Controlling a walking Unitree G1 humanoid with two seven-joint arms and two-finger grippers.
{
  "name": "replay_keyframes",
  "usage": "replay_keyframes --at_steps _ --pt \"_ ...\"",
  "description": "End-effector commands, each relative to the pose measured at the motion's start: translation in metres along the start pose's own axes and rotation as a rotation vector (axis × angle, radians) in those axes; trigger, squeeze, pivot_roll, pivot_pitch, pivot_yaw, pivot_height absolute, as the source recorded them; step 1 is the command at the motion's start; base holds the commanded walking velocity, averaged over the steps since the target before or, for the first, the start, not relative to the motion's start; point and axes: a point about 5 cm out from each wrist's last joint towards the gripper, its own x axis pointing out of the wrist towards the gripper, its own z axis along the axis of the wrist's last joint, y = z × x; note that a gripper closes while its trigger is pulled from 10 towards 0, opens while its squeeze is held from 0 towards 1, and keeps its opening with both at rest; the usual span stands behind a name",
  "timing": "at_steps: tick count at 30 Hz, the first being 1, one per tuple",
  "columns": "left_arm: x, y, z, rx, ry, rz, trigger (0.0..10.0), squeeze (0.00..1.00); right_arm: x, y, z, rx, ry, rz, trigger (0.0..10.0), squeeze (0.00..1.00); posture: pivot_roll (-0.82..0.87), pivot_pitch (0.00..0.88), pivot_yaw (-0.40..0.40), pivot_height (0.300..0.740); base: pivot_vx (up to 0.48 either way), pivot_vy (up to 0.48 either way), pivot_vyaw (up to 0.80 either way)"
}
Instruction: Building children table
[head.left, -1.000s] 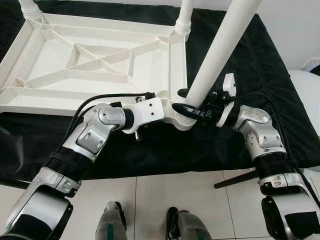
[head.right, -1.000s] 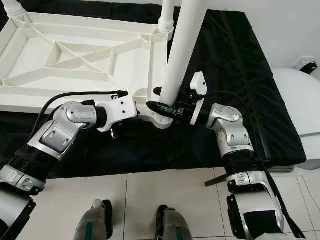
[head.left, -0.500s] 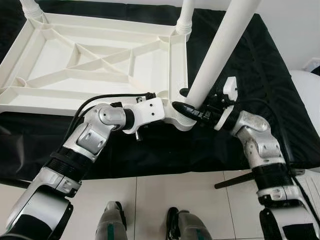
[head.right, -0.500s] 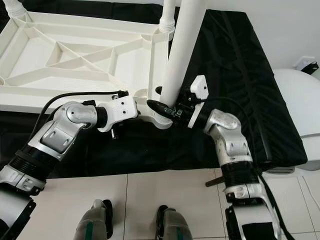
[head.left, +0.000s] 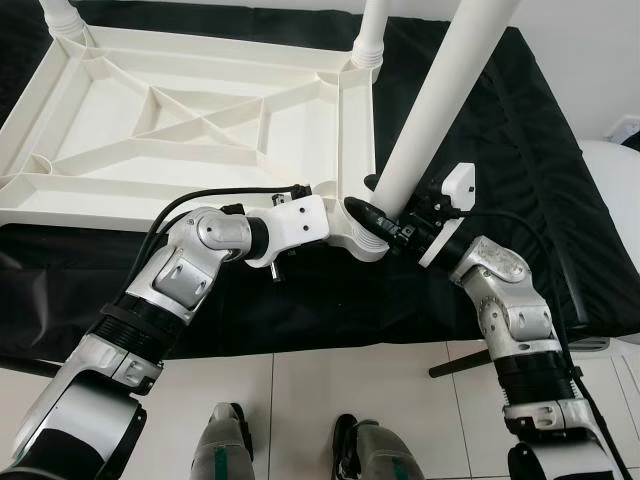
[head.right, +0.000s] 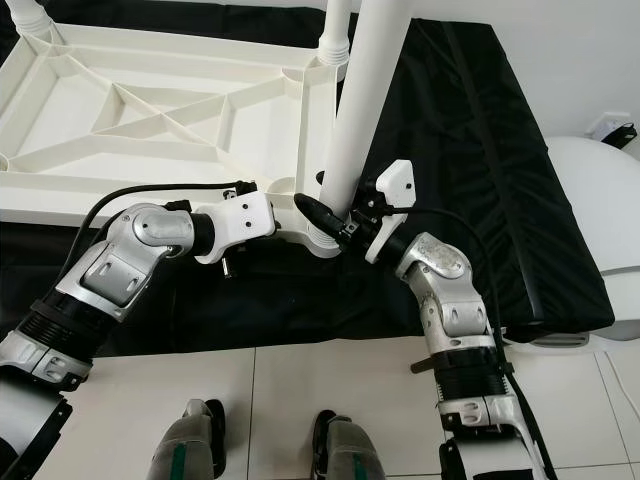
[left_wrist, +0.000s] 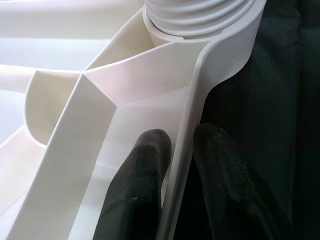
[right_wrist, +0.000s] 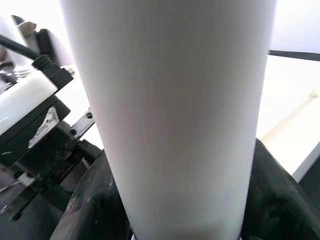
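Three white plastic legs (head.left: 372, 35) up; right gripper (head.left: 385, 215) clenched on near white leg tube (head.left: 440, 95), seating unfinished; left gripper (left_wrist: 175, 165) pinches upturned white ribbed tabletop (head.left: 130, 100) rim.

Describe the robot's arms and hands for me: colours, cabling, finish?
Both arms are silver metal with black ribbed joint bands. The left hand has a white wrist housing and rounded matte black fingers; a black cable loops along its forearm. The right hand carries a white camera mount and black cabling.

Two silver segmented arms with ribbed black cuffs and black cables. White wrist housings carried long black fingers (left_wrist: 135, 190). Grey feet with green stripes stood at six o'clock.
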Motion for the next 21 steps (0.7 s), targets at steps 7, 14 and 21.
replay_keyframes --at_steps 7,14,21 --pt "0.001 -0.003 0.0 0.009 0.0 0.013 10.0 0.0 -0.008 0.001 0.006 -0.006 -0.037 -0.176 10.0 0.0 0.07 0.204 -0.031 0.74 0.0 0.0 0.0" --pt "0.001 -0.002 0.0 0.008 -0.001 0.012 10.0 0.0 -0.007 0.012 0.007 -0.032 -0.053 -0.261 10.0 0.0 0.07 0.207 -0.029 0.74 0.0 0.0 0.0" --pt "0.001 -0.002 0.001 0.008 -0.001 0.011 10.0 0.0 -0.005 0.022 0.008 -0.051 -0.058 -0.315 10.0 0.0 0.07 0.211 -0.028 0.74 0.0 0.0 0.0"
